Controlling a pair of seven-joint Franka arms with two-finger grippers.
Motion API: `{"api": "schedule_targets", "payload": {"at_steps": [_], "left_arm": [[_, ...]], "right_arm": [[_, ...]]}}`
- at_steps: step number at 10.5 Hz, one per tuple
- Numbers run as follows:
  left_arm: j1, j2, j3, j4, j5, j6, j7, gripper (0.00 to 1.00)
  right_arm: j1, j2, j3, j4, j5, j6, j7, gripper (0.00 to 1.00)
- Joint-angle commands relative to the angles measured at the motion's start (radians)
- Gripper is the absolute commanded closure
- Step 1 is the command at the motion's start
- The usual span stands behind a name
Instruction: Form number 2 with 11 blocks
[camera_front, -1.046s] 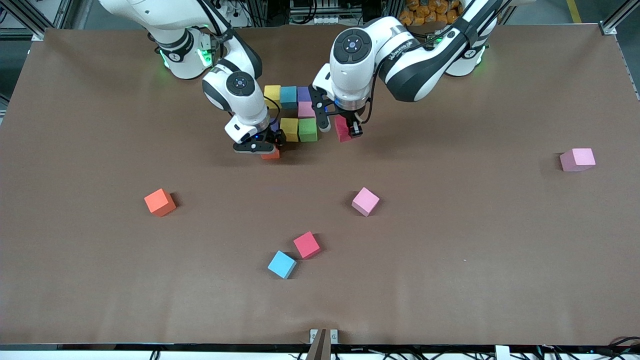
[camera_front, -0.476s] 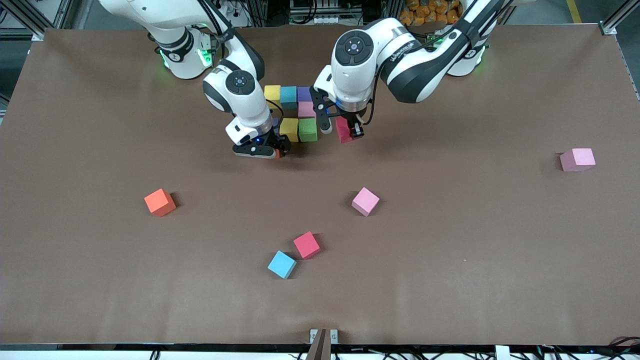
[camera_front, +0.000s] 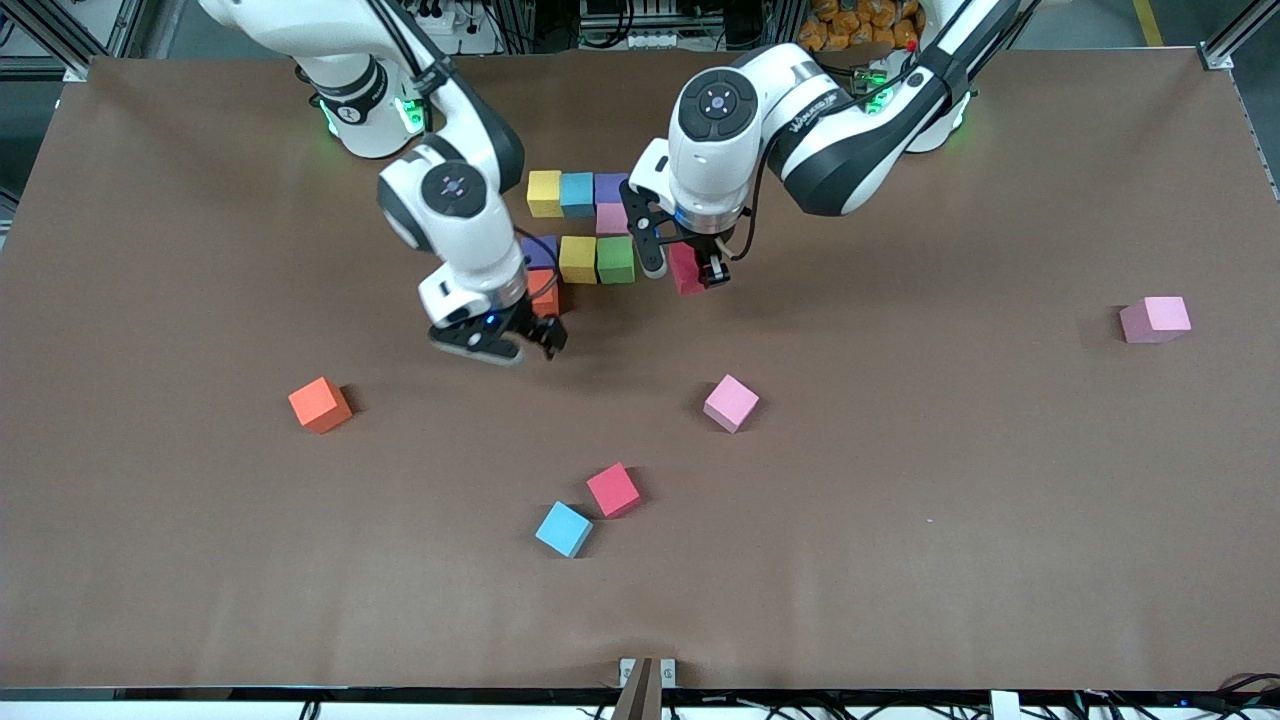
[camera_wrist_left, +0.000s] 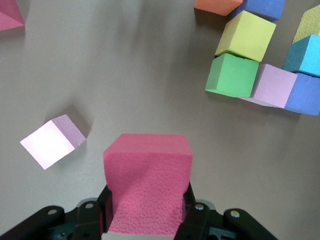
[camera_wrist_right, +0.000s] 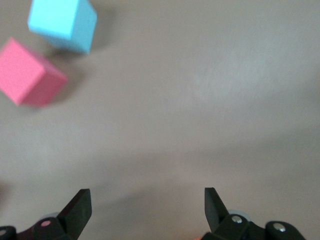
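Left end effector (camera_front: 692, 268) pinches a red block (camera_front: 684, 270) between its fingers, hanging over the tabletop (camera_front: 960, 480) just beside the green block (camera_front: 615, 259), toward the left arm's end. In the left wrist view the same red block (camera_wrist_left: 147, 182) fills the gap between the pads.

Taking that green block as the landmark, the partial number 2 (camera_front: 578, 228) spreads from it. A yellow block (camera_front: 577, 259) touches it toward the right arm's end, then a purple block (camera_front: 541, 250) next in that row, crossed by the right arm's cable. An orange block (camera_front: 546, 293) sits just nearer the front camera than that purple one. A pink block (camera_front: 611, 218) touches the green block's farther edge, and farther still runs a row of yellow (camera_front: 544, 193), light blue (camera_front: 577, 194) and purple (camera_front: 608, 187).

Right end effector (camera_front: 518, 342) hangs with its fingers spread and nothing between them, over bare tabletop just nearer the camera than the orange block.

Loose blocks lie well nearer the camera than the green block: a pink one (camera_front: 731, 402), a red one (camera_front: 613, 489) close to a light blue one (camera_front: 564, 529), and an orange one (camera_front: 320, 404) toward the right arm's end. Another pink block (camera_front: 1155, 319) sits well apart toward the left arm's end.
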Motion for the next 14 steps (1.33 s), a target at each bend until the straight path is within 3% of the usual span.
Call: {"api": "schedule_targets", "payload": {"at_steps": [1,4,6,10,14], "left_arm": [[-0.006,0.042,0.008,0.051,-0.009,-0.006,0.014,1.0],[-0.036,0.14,0.01,0.135,0.055,-0.001,-0.001,1.0],[-0.073,0.237,0.013,0.199,0.13,0.027,-0.001,1.0],[-0.252,0.325,0.175,0.327,0.173,0.086,-0.001,1.0],[-0.351,0.372,0.239,0.39,0.173,0.205,-0.001,1.0]], "right_arm": [[-0.02,0.155,-0.02,0.251,0.033,-0.098,0.011,0.0],[-0.034,0.326,-0.052,0.515,0.032,-0.161,0.011,0.0],[-0.089,0.399,-0.052,0.621,0.03,-0.153,-0.004,0.0],[-0.173,0.422,-0.054,0.65,0.028,-0.153,-0.149,0.0],[-0.187,0.422,-0.055,0.65,0.027,-0.158,-0.169,0.0]]}}
